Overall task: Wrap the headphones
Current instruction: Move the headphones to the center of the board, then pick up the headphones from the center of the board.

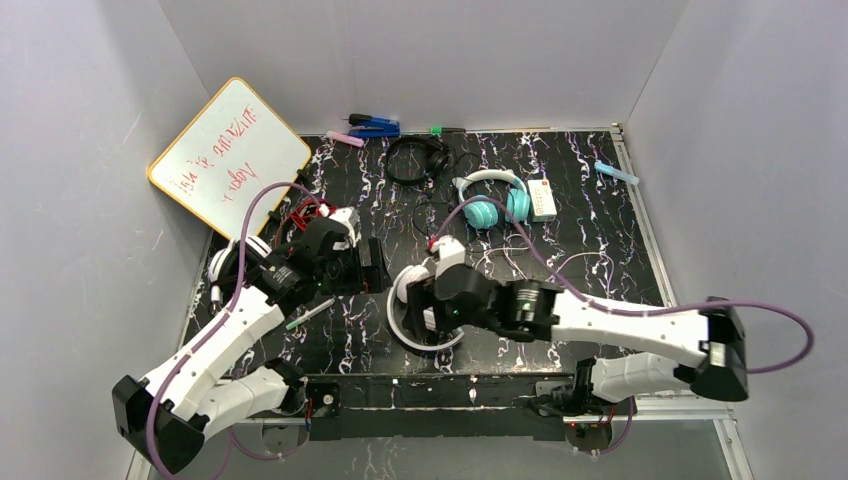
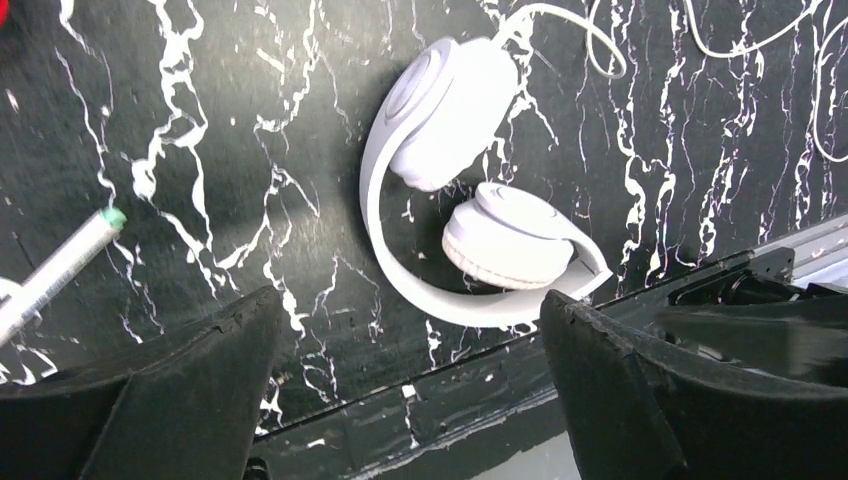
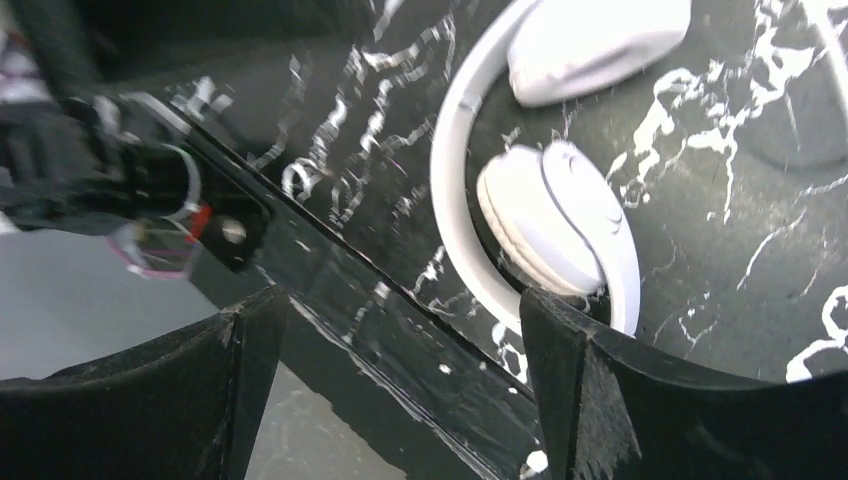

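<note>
Top external view: the all-white headphones (image 1: 400, 325) lie on the table (image 1: 600, 250) at lower centre, partly under the right claw (image 1: 418, 308); the left claw (image 1: 372, 268) hangs just to their upper left; the teal headphones (image 1: 495, 205) and the small black headphones (image 1: 418, 158) sit at upper centre, well apart from both claws; neither claw's opening can be told from here.

Left wrist view: the left claw stands open with nothing between its fingers; the all-white headphones lie at centre frame, cups turned inward, not gripped; a white cord (image 2: 590, 40) loops loose at the upper right.

Right wrist view: the right claw is likewise spread and empty, over the table's near edge; the same headphones fill the upper right, one cup just beyond the right-hand finger.

Assessment: no cord appears wound on any pair in view; wrapping is judged not yet under way; the all-white pair seems the item in hand; its cord is yet to be gathered, then the other pairs.
</note>
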`<move>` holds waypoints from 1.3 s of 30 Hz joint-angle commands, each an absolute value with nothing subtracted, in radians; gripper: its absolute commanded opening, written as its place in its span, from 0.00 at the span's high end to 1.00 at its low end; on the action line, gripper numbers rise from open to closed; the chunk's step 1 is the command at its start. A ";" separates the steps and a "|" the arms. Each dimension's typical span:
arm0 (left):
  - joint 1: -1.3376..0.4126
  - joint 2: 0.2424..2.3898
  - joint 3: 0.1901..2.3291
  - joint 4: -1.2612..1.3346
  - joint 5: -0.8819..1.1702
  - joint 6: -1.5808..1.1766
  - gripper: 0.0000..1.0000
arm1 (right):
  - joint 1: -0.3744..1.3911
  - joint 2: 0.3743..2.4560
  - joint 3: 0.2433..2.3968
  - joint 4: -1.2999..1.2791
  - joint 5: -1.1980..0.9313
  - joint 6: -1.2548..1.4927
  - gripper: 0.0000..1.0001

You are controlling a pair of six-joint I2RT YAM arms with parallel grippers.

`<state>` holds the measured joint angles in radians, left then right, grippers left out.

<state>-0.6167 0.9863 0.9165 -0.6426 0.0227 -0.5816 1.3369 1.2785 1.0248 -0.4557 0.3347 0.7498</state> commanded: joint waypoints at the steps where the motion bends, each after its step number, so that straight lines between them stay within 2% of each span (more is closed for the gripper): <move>1: -0.617 0.925 0.838 -0.689 0.063 -0.700 0.01 | 1.249 1.169 0.973 -0.311 0.236 0.689 0.08; 3: -0.617 0.892 0.783 -0.669 0.115 -0.764 0.02 | 1.199 1.171 0.990 -0.373 0.173 0.619 0.05; 5: -0.617 0.856 0.718 -0.611 0.177 -0.819 0.06 | 1.180 1.205 1.023 -0.442 0.127 0.535 0.02; 8: -0.624 0.814 0.632 -0.561 0.201 -0.895 0.09 | 1.180 1.288 1.085 -0.534 0.102 0.417 0.01; 18: -0.689 0.790 0.447 -0.339 0.171 -1.107 0.13 | 1.180 1.439 1.171 -0.548 0.147 0.172 0.01; 25: -0.704 0.803 0.388 -0.269 0.107 -1.166 0.20 | 1.180 1.502 1.144 -0.496 0.103 0.114 0.01; 35: -0.704 0.885 0.384 -0.250 0.071 -1.147 0.21 | 1.180 1.615 1.135 -0.495 0.088 0.121 0.01; 39: -0.704 0.868 0.385 -0.296 0.016 -1.169 0.22 | 1.185 1.640 1.125 -0.485 0.140 0.144 0.07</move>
